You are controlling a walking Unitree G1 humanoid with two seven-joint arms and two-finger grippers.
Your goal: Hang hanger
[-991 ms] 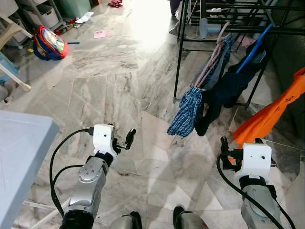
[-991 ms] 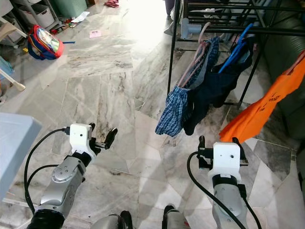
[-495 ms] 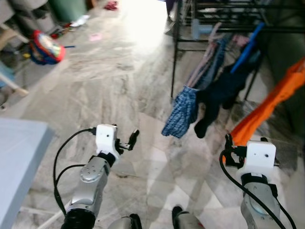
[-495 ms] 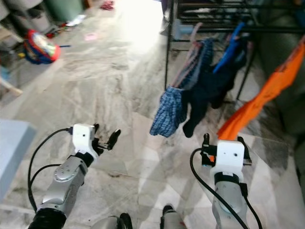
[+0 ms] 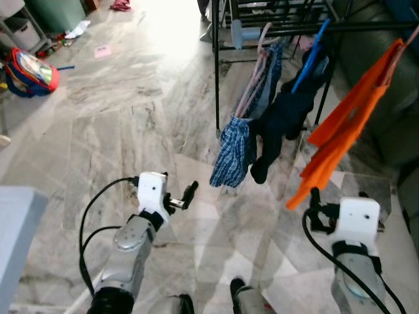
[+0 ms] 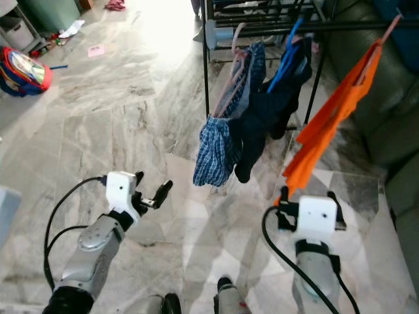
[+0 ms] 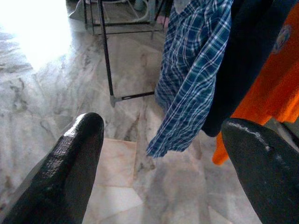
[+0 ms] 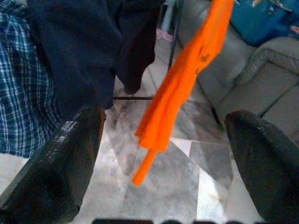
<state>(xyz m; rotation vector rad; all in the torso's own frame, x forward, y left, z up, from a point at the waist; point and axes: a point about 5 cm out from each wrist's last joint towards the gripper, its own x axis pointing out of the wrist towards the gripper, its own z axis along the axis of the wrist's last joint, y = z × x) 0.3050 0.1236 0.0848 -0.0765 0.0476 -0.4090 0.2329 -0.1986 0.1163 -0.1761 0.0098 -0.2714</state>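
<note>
Red-and-blue backpack (image 5: pixel 27 68) far left on the marble floor (image 5: pixel 118 124). Left gripper (image 5: pixel 182 197) held low, fingers spread, empty. Ahead, black drying rack (image 5: pixel 217 72) carries blue plaid shorts (image 5: pixel 232 150) on a pink hanger (image 5: pixel 254 85), then dark garment (image 5: pixel 281 124) on a blue hanger (image 5: pixel 309 59), then orange cloth (image 5: pixel 340 131). Right gripper (image 8: pixel 159 154) just short of the orange cloth, fingers wide apart, empty.
</note>
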